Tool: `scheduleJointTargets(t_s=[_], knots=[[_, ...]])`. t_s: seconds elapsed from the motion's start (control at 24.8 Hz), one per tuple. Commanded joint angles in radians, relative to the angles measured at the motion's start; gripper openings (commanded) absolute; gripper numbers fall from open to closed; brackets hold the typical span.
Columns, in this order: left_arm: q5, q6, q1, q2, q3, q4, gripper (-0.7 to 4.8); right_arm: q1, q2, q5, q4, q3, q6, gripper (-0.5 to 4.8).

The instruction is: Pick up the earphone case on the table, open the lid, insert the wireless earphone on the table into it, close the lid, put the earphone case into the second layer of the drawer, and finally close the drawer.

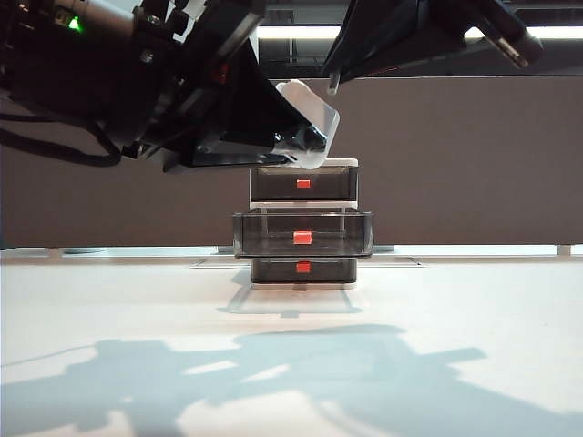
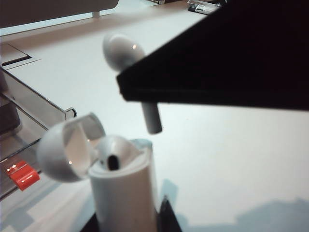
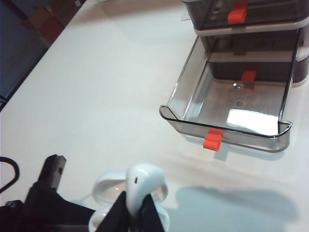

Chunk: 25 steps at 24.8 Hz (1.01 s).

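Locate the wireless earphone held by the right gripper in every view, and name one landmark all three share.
Exterior view: wireless earphone, only its stem tip shows under the right arm, above the open earphone case.
Left wrist view, upper middle, over the case.
Right wrist view, bottom centre, pinched in the right gripper.
Shared landmark: the pulled-out second layer of the drawer.

A lab or robot test bench: a bare white table (image 1: 474, 309) backed by a plain dark partition (image 1: 474, 155), a strip light (image 1: 301, 33) glowing overhead. Beyond the left pincer (image 1: 305, 150) stands only a small drawer unit (image 1: 303, 223); nothing looks homely.
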<state>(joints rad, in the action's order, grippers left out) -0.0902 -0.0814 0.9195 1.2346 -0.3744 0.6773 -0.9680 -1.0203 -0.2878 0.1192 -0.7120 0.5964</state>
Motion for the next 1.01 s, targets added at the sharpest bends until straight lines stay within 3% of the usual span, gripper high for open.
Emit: scheduleJointTargets(t_s=[0.04, 0.57, 1.01], knots=[[-0.005, 0.007, 0.000, -0.003, -0.005, 0.020, 0.48, -0.001, 0.000, -0.006, -0.021, -0.002, -0.003, -0.01], [-0.005, 0.098, 0.000, -0.003, -0.005, 0.020, 0.48, 0.004, -0.005, -0.013, -0.040, 0.004, -0.050, -0.01], [-0.005, 0.100, 0.000, -0.003, -0.005, 0.020, 0.48, 0.005, -0.018, -0.013, -0.063, 0.004, -0.056, -0.01]])
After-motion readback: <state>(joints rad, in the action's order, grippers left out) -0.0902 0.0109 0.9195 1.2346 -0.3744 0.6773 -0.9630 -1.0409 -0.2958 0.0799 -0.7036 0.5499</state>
